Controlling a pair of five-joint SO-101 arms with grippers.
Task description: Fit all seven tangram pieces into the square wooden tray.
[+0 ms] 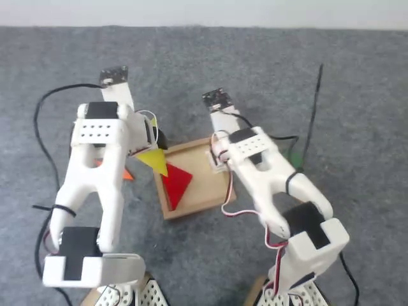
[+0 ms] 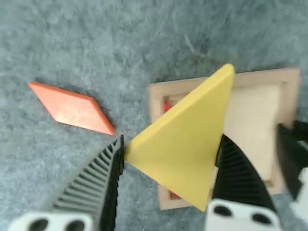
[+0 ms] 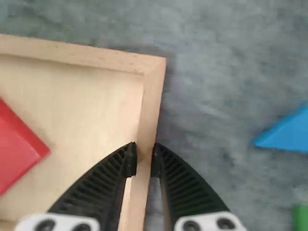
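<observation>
The square wooden tray [image 1: 203, 204] lies on grey carpet between the two arms. A red triangle [image 1: 176, 184] rests inside it, toward the side of the left arm. My left gripper [image 2: 168, 159] is shut on a large yellow triangle [image 2: 185, 139], held tilted above the tray's wall [image 2: 255, 79]; in the high view the yellow triangle [image 1: 155, 160] hangs over the tray's left edge. My right gripper [image 3: 143, 161] is shut on the tray's wall [image 3: 149, 101] near a corner, one finger inside and one outside. The red triangle [image 3: 14, 149] lies apart from it.
An orange parallelogram [image 2: 72, 108] lies on the carpet beside the tray, partly under the left arm [image 1: 127, 173]. A blue piece [image 3: 286, 134] and a green piece [image 3: 302, 216] lie on the carpet beyond the right gripper. Black cables run across the carpet.
</observation>
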